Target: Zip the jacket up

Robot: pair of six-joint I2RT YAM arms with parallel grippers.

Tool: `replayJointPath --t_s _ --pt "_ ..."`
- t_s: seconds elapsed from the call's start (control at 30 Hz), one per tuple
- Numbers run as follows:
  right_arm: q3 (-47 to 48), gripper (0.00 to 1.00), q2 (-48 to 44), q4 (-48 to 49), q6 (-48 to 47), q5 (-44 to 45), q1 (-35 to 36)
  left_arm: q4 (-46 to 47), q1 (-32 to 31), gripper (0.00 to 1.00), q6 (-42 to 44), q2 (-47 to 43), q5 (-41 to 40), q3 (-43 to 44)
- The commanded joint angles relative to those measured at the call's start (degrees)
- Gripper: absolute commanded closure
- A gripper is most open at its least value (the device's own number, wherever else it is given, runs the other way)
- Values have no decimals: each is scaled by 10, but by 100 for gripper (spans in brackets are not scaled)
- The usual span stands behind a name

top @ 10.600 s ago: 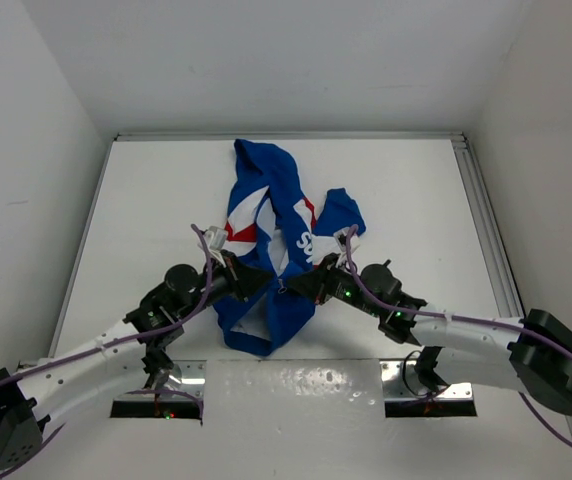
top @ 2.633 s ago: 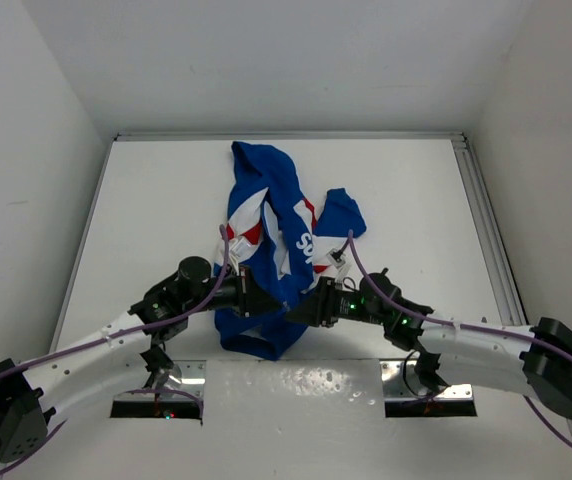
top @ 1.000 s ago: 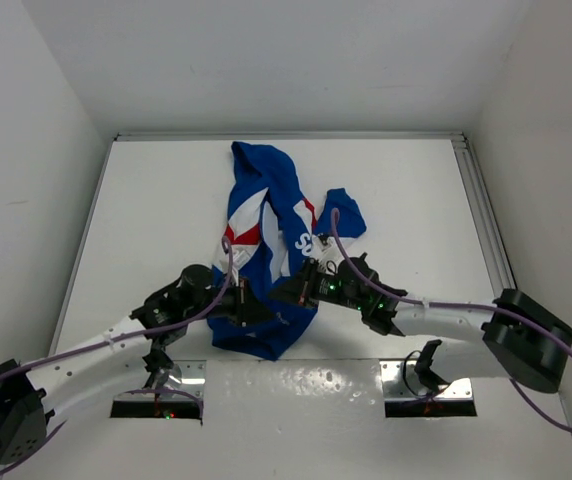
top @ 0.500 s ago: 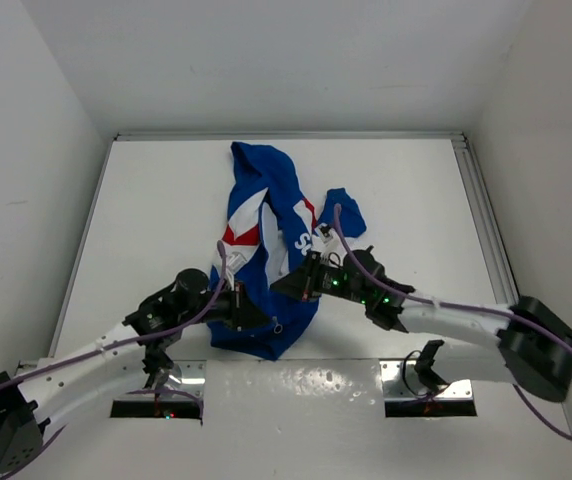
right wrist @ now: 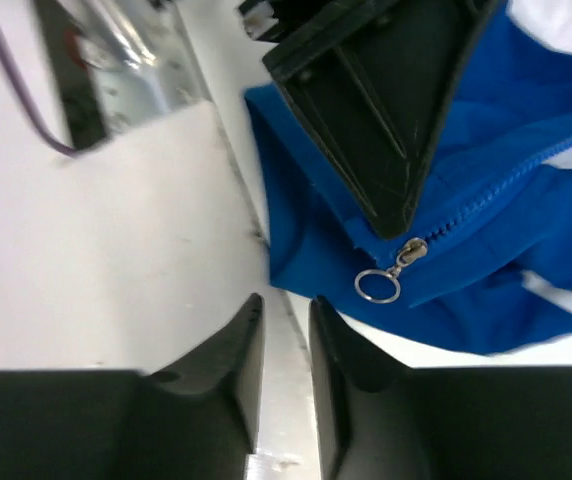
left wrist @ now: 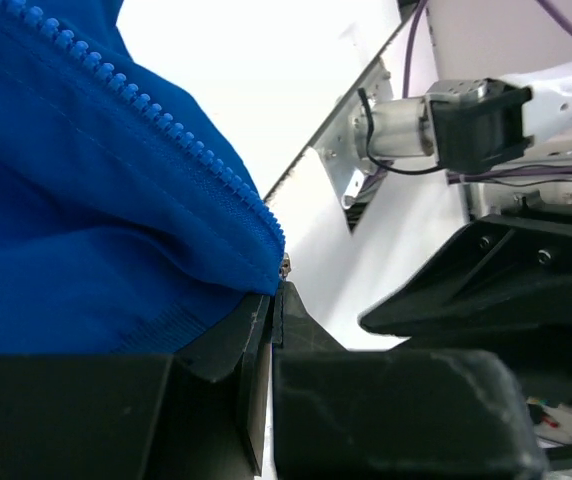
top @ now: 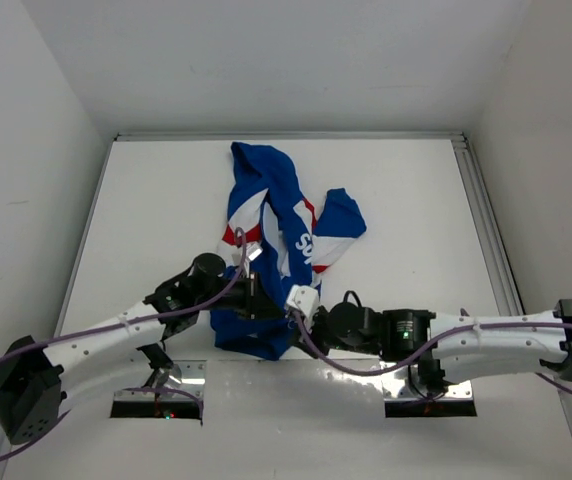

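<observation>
The blue jacket (top: pixel 266 195) with red and white panels lies crumpled mid-table, its front partly open. My left gripper (top: pixel 268 303) is shut on the bottom hem beside the zipper teeth (left wrist: pixel 166 115), pinching the fabric corner (left wrist: pixel 275 290). The metal slider with its ring pull (right wrist: pixel 377 287) sits at the lower end of the zipper, just past the left finger (right wrist: pixel 386 110). My right gripper (right wrist: pixel 285 300) hovers over the white table a little short of the ring, jaws slightly apart with nothing between them; from above it sits at the hem (top: pixel 294 312).
Two metal mounting plates (top: pixel 161 378) (top: pixel 431 385) sit at the near table edge. An aluminium rail (top: pixel 481 215) runs along the right side. White walls close in the table on three sides. Purple cables trail along both arms.
My right gripper has opened and drawn back toward the near edge, its arm swinging low along the front. The left gripper stays shut on the hem, shifted toward the near edge.
</observation>
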Motion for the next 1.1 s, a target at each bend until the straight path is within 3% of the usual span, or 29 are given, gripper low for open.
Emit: replayJointPath --t_s 0.0,0.13,0.23,0.73,1.07 --pt "51 72 32 -61 -112 150 28 68 12 100 -39 28 44 31" --pt "84 60 51 -73 -114 204 32 96 21 100 -63 51 59 39" --pt "90 57 56 -77 -103 205 32 92 27 100 -64 54 60 46" --pt "78 58 89 -76 -72 285 46 114 46 100 -93 66 76 48" --pt "75 62 115 -51 -74 284 46 113 46 100 -86 68 79 47"
